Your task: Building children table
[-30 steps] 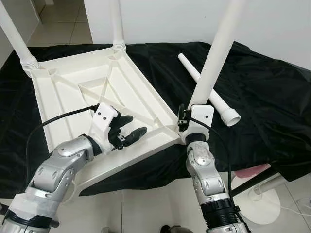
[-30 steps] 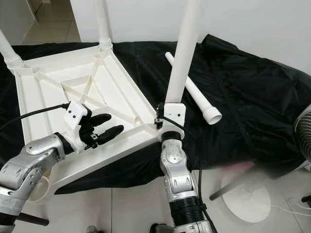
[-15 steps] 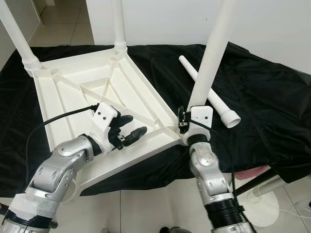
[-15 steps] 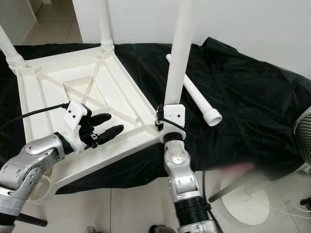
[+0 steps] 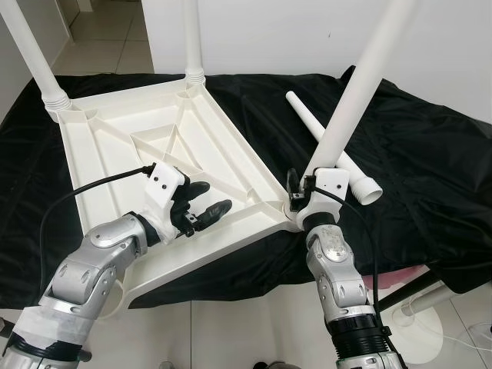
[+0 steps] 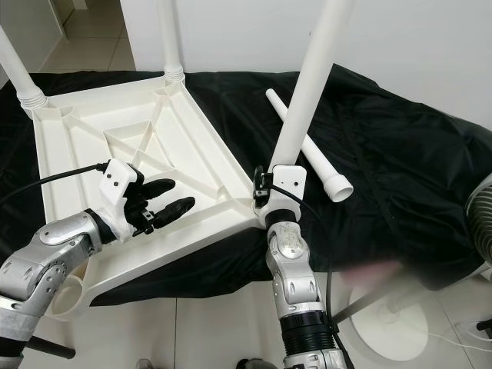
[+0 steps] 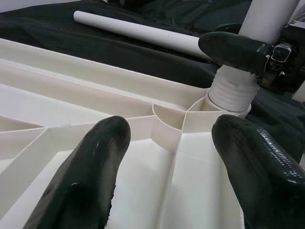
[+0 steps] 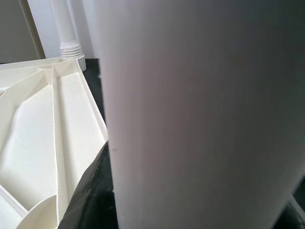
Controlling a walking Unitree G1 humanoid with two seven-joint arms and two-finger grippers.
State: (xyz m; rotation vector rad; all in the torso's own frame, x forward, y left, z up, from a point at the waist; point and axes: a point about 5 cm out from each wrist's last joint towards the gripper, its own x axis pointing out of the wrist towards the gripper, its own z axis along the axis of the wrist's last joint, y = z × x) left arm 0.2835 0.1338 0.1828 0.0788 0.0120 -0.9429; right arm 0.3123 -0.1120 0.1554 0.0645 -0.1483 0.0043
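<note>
A white plastic table top [image 5: 115,154] lies upside down on a black cloth. Two white legs [image 5: 31,54] [image 5: 192,38] stand in its far corners. My right gripper [image 5: 301,189] is shut on the base of a third leg [image 5: 361,84]. That leg leans to the right, and its threaded end [image 7: 231,90] is at the near right corner socket. In the right wrist view this leg [image 8: 200,105] is very close. A fourth leg [image 5: 307,119] lies loose on the cloth behind it. My left gripper [image 5: 215,197] rests open over the ribs near the front edge, holding nothing.
The black cloth [image 5: 430,154] covers the whole work surface, with open room on the right. The table top's near left corner [image 6: 65,296] hangs past the front edge. A white round stand base [image 5: 419,338] sits on the tiled floor at the lower right.
The leg in my right gripper has tilted further to the right, and the right arm has shifted slightly right. The left gripper has stayed where it was.
</note>
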